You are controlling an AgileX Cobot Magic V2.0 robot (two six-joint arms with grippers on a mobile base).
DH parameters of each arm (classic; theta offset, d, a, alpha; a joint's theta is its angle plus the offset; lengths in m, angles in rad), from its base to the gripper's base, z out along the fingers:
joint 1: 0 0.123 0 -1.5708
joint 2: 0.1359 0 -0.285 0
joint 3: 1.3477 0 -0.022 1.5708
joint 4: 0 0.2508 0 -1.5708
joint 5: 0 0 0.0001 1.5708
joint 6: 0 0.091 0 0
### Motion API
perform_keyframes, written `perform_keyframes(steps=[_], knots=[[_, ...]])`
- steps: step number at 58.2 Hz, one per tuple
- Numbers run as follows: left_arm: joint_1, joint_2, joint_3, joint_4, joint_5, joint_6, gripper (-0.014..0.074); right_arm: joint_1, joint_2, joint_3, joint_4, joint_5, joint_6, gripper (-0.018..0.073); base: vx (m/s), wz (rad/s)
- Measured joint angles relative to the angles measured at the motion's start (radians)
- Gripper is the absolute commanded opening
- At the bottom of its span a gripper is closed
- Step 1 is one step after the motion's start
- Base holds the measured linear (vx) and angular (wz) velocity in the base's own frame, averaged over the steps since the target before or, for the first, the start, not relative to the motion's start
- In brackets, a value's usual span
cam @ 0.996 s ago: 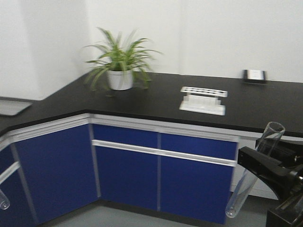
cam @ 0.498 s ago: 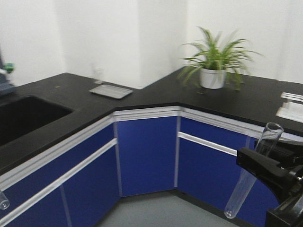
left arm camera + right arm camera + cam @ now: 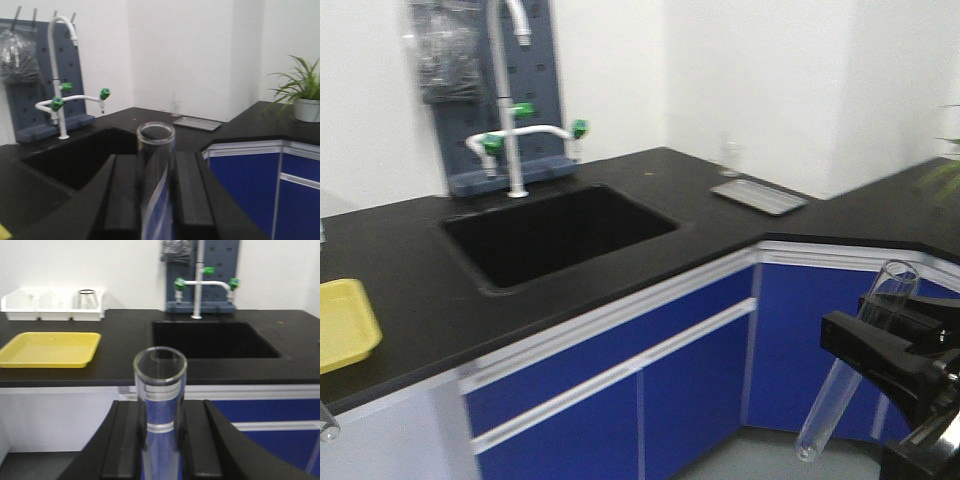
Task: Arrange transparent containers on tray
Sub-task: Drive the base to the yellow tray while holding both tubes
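Observation:
Each gripper holds one clear glass test tube. In the left wrist view my left gripper (image 3: 156,162) is shut on a tube (image 3: 156,142), open rim up. The front view shows only that tube's round bottom (image 3: 326,425), at the lower left edge. My right gripper (image 3: 160,407) is shut on a second tube (image 3: 160,375). In the front view this tube (image 3: 850,380) hangs tilted through the right gripper (image 3: 868,340), above the floor. The yellow tray (image 3: 50,347) lies on the black counter with nothing in it, left of the sink, and shows at the front view's left edge (image 3: 340,325).
A black sink (image 3: 555,230) with a white faucet (image 3: 515,130) is set in the counter. Three white bins (image 3: 55,305) stand behind the tray by the wall. A flat metal tray (image 3: 758,196) lies in the counter corner, and a potted plant (image 3: 300,95) stands further right. Blue cabinets (image 3: 620,390) sit below.
The front view has swung left. The plant and white rack have left it, and the sink, faucet and yellow tray have come in. Both tubes stay held as before.

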Motion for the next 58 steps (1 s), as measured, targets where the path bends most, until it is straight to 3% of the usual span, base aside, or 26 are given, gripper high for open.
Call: perform_keyframes(steps=[58], knots=[[0.000,0.000,0.000,0.000,0.001,0.000,0.0150,0.000,0.000,0.000,0.000,0.000,0.000,0.0127,0.17,0.56]])
